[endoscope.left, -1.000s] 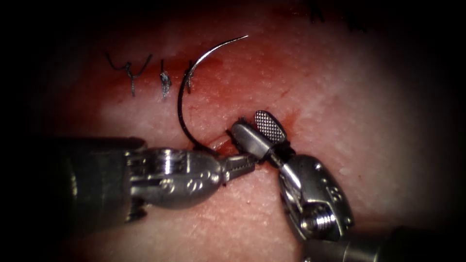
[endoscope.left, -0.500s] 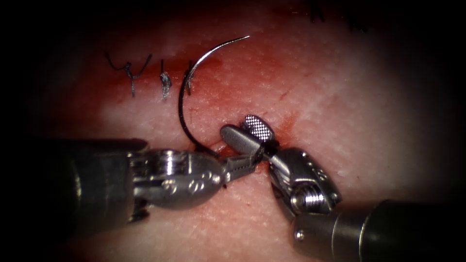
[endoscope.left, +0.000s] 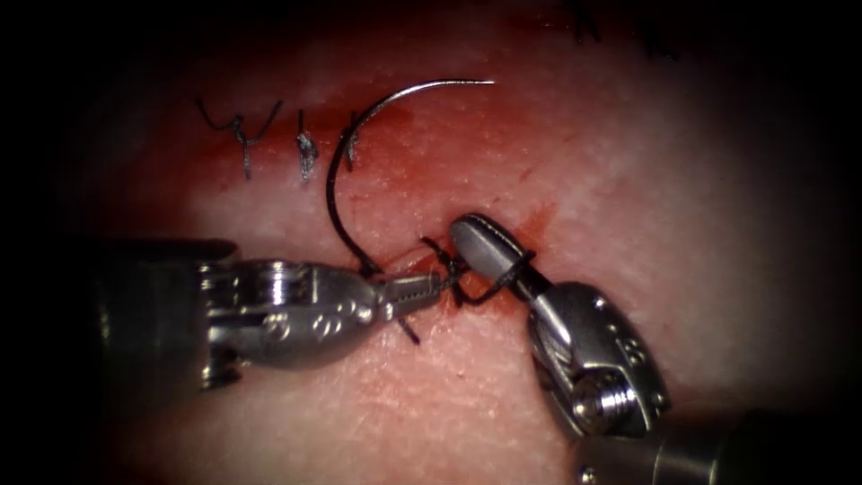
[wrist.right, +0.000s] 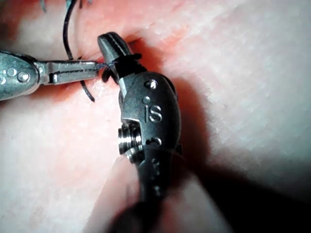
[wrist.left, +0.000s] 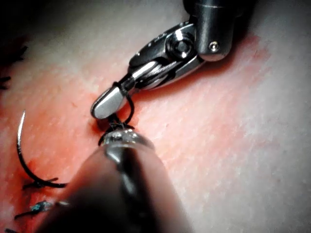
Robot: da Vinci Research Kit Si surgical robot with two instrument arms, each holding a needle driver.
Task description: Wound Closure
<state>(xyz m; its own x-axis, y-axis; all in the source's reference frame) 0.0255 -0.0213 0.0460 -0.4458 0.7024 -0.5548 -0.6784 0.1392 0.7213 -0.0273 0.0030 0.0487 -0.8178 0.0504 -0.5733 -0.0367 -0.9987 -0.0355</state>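
The needle (endoscope.left: 346,180) rises in a dark curve from the left tool (endoscope.left: 415,292), its point free in the air above the tissue (endoscope.left: 682,207) and its lower end at that tool's jaws; none of its visible length sits in the tissue; the endoscope view shows this whole arc crossing the finished stitches (endoscope.left: 305,148) on the cut (endoscope.left: 409,262), whereas the left wrist view catches the needle (wrist.left: 22,160) apart from the jaws, lying over the red fluid (wrist.left: 63,141). The right wrist view shows the left tool (wrist.right: 73,70) with its jaws pressed together, gripping the thread (wrist.right: 104,66) just beside the needle's tail; the endoscope view shows that thread (endoscope.left: 489,283) wound in a loop round the right tool (endoscope.left: 476,242), whose jaws lie closed together with the thread round their outside rather than between them; the left wrist view confirms this wrap, the thread (wrist.left: 127,99) circling the right tool (wrist.left: 109,102) behind its tip.
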